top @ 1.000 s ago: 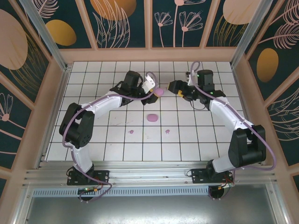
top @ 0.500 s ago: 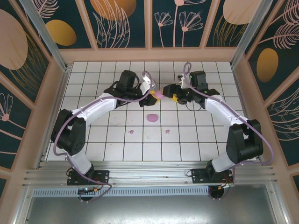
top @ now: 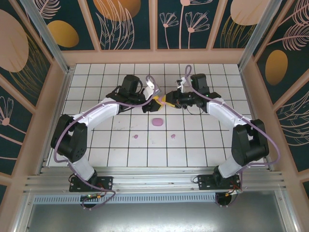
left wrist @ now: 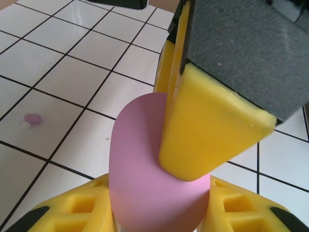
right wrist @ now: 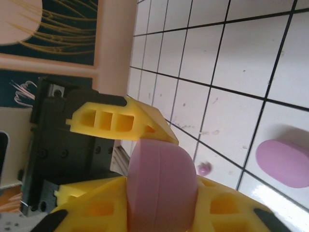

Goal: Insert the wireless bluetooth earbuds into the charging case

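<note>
**Two grippers, one lilac charging case held above the tiles**

The left gripper [left wrist: 154, 205] pinches the held case [left wrist: 142, 159] between its yellow fingers, and the right gripper [right wrist: 161, 205] is clamped on the same case from the opposite side. The case looks closed, so its inside cannot be seen. A second case [top: 157, 122] lies on the table [top: 120, 154] at 6 o'clock from the meeting grippers, showing no opening. Out on the tiles, the first earbud [top: 136, 137] sits at 7 o'clock of it and the other earbud [top: 173, 136] at 5 o'clock.
</note>
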Robot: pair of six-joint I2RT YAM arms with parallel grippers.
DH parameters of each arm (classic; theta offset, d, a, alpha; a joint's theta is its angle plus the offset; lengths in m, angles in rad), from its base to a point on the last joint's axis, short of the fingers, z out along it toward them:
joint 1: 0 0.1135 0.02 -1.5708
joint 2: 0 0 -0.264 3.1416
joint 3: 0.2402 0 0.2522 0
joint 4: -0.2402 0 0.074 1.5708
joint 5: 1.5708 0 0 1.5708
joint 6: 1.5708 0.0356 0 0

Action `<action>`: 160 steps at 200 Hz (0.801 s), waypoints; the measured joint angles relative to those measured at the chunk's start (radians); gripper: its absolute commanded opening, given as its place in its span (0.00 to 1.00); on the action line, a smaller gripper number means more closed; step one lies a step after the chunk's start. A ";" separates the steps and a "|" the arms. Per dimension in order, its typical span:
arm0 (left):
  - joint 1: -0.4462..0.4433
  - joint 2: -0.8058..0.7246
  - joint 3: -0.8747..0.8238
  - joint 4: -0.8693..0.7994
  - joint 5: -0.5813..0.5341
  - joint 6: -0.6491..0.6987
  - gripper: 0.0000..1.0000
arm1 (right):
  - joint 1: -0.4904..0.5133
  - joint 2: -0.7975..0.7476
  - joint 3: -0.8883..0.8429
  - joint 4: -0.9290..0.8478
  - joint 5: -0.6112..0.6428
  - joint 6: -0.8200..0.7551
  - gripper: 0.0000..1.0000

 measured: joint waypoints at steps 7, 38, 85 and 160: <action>0.001 -0.004 -0.001 0.001 -0.002 -0.002 0.45 | 0.000 0.000 -0.004 0.016 -0.006 0.021 0.16; -0.001 -0.027 -0.004 0.029 -0.042 -0.058 0.66 | 0.000 0.000 -0.039 0.121 -0.036 0.120 0.14; 0.001 -0.077 -0.045 0.136 -0.142 -0.197 0.76 | -0.017 -0.010 -0.086 0.298 -0.045 0.320 0.13; 0.024 -0.272 -0.365 0.635 -0.089 -0.416 0.75 | -0.043 -0.095 -0.167 0.585 -0.030 0.651 0.10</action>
